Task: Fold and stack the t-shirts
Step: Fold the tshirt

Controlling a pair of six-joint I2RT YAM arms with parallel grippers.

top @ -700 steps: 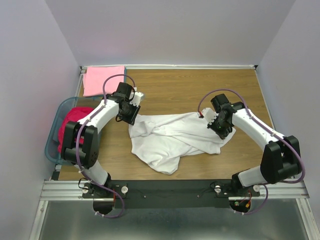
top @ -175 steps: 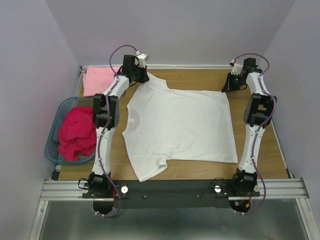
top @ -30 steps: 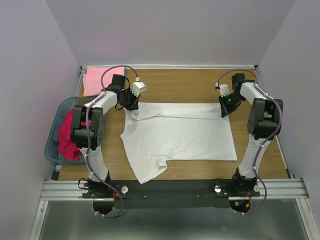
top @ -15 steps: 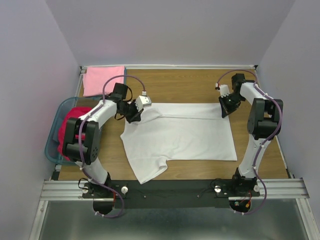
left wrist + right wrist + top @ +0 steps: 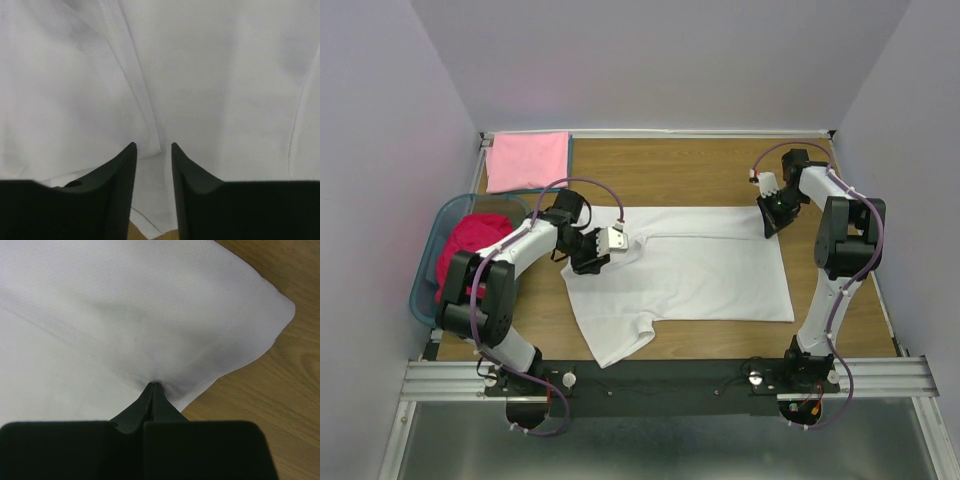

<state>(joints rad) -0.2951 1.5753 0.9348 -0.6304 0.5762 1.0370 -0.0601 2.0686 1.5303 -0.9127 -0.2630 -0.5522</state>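
The white t-shirt (image 5: 690, 270) lies spread on the table with its far edge folded over toward me. My left gripper (image 5: 610, 243) is over its left shoulder; in the left wrist view (image 5: 152, 146) the jaws stand a little apart, with white cloth (image 5: 210, 75) lying under and between them. My right gripper (image 5: 767, 222) is shut on the shirt's far right corner, and its jaws (image 5: 154, 385) pinch the cloth (image 5: 150, 325). The light pink t-shirt (image 5: 528, 160) lies folded at the back left. The magenta-red t-shirt (image 5: 470, 250) is bunched in the basket.
The teal plastic basket (image 5: 428, 275) stands at the left edge of the table. Bare wooden table (image 5: 700, 170) shows behind the white shirt and at the right (image 5: 280, 390). Grey walls close in the table on three sides.
My left gripper has moved toward me and to the right over the shirt's left shoulder, and the cloth there has folded inward. The right gripper has stayed on the far right corner.
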